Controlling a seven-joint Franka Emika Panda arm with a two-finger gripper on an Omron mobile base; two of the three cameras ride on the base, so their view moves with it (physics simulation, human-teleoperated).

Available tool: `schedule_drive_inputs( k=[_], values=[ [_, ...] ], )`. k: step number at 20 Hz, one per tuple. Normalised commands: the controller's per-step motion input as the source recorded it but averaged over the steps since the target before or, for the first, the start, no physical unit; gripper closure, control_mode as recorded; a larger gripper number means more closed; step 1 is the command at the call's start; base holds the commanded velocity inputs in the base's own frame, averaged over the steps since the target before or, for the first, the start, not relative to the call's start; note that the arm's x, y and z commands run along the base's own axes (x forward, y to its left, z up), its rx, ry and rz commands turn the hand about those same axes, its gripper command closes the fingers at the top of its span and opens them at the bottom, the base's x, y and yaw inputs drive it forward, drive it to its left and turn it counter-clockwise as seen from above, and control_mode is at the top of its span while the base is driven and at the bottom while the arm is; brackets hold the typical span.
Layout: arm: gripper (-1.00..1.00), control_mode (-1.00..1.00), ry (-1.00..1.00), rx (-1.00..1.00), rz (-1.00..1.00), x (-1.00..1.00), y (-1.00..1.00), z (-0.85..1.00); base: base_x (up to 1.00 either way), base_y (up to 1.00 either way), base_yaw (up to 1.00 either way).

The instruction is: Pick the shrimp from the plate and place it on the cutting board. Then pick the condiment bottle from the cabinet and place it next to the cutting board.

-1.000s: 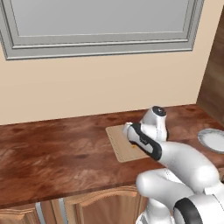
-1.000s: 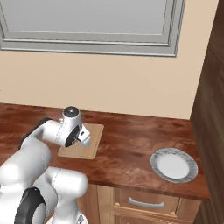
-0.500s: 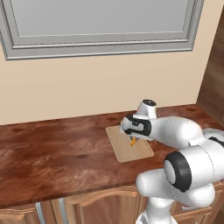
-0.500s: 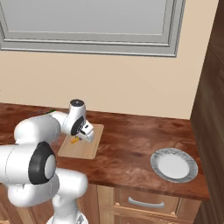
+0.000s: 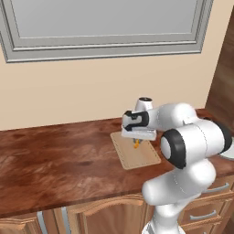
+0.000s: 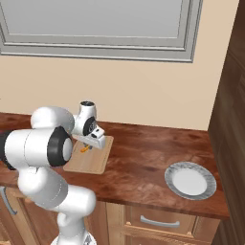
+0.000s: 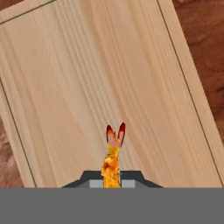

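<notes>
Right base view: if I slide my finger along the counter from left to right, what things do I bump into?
Cutting board → shrimp, held over the board in the shut gripper → bare brown counter → plate → tall wooden cabinet side.

You are looking at a counter point(image 5: 55, 160) that is running under a window point(image 5: 105, 27) on the wall behind it. The cutting board point(image 5: 137, 153) is lying flat on the counter, near its middle. The gripper point(image 5: 136, 141) is hanging just above the board, over its back part, and the shrimp point(image 7: 112, 162) is sitting between the fingers, pointing down at the board. The plate point(image 6: 190, 180) is lying on the same counter well apart from the board, to its right, near the front edge. Beyond the plate, a tall wooden unit point(image 6: 234, 119) is standing at the right end of the counter. Drawers point(image 6: 158, 222) are sitting below the counter.
</notes>
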Motion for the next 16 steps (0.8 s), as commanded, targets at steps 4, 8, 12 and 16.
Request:
schedule_drive_inputs(
  k=[4, 8, 12, 16],
  values=[
    [1.00, -1.00, 0.00, -0.06, 0.09, 0.10, 0.10, -0.46, 0.00, 0.00, 0.00],
    [1.00, -1.00, 0.00, -0.05, 0.09, 0.10, 0.10, -0.46, 0.00, 0.00, 0.00],
    [1.00, -1.00, 0.00, -0.04, 0.08, 0.12, 0.04, -0.39, 0.00, 0.00, 0.00],
    [1.00, -1.00, 0.00, -0.03, 0.08, 0.14, 0.00, -0.36, 0.00, 0.00, 0.00]
  ],
)
